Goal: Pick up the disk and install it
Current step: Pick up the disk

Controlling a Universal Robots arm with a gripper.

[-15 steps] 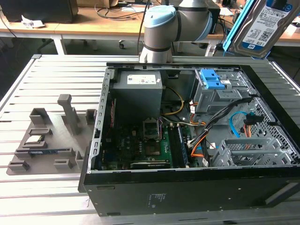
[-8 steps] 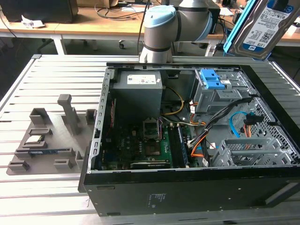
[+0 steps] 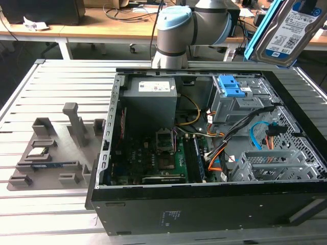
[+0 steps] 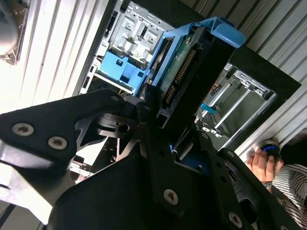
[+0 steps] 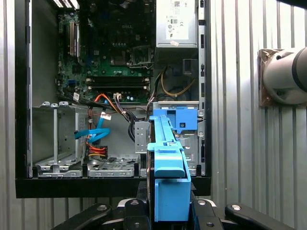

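Held the disk point(image 3: 288, 25) over the computer case point(image 3: 204, 209) with the gripper point(image 5: 168, 215) closed on its blue frame point(image 5: 168, 158) edges; judged stiff, fairly heavy, shock-fragile, safest grasped by that frame.

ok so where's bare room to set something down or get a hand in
The table is bare around the grey fixture, on the exterior view's left of the case. Inside, the silver cage looks empty; cables crowd beside it. The gripper holds the disk over the case.
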